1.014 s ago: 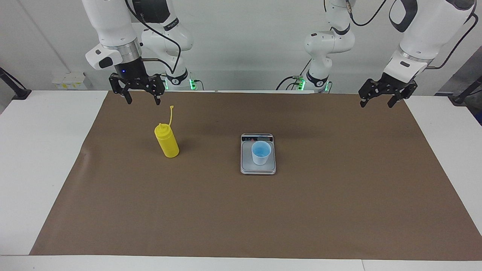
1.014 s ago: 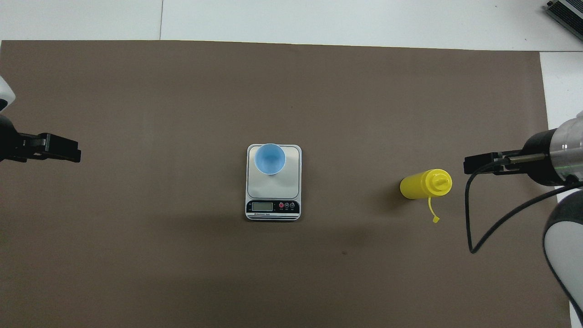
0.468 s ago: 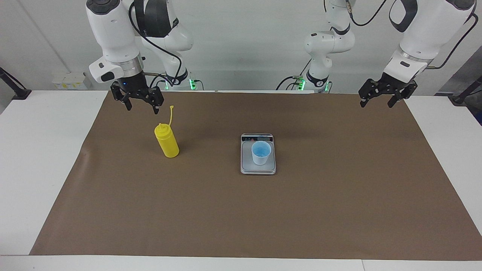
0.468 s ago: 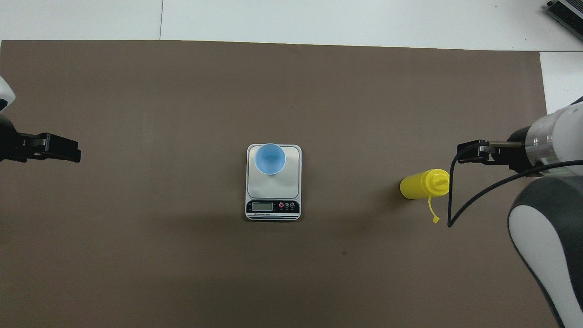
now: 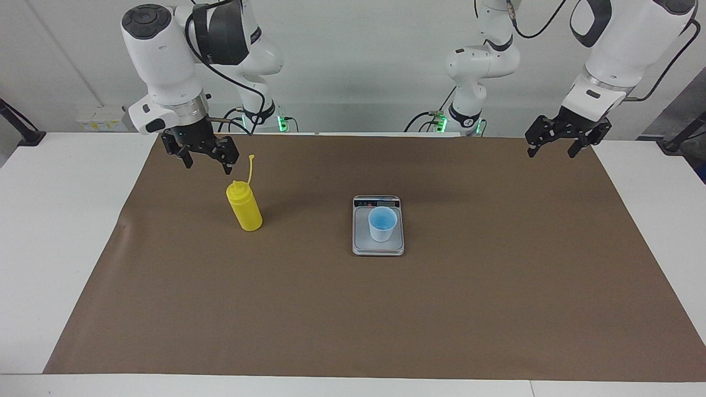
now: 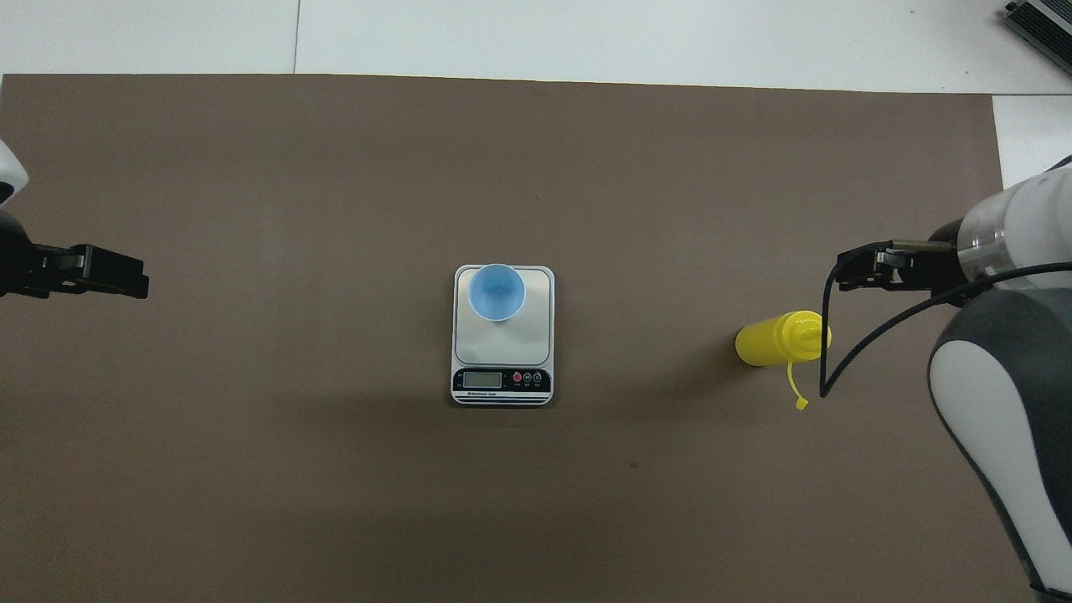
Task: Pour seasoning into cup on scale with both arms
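Note:
The yellow seasoning bottle point(image 5: 245, 208) stands upright on the brown mat toward the right arm's end, its cap strap sticking up; it also shows in the overhead view point(image 6: 775, 339). The light-blue cup point(image 5: 382, 224) stands on the silver-grey scale point(image 5: 361, 242) at the mat's middle, on the plate's half away from the display; both show from overhead, cup point(image 6: 496, 291) and scale point(image 6: 502, 347). My right gripper point(image 5: 208, 165) is open and empty, in the air just above and beside the bottle's top, apart from it. My left gripper point(image 5: 551, 153) is open and empty, waiting over the mat's left side.
The brown mat point(image 5: 496, 309) covers most of the white table point(image 5: 49, 231). A black cable point(image 6: 825, 368) hangs from the right arm close to the bottle's strap. A grey device point(image 6: 1043, 21) lies at the table's corner farthest from the robots.
My right gripper has come down and drawn closer to the bottle's top, and its forearm has swung further into the overhead view. The left arm, bottle, cup and scale have not moved.

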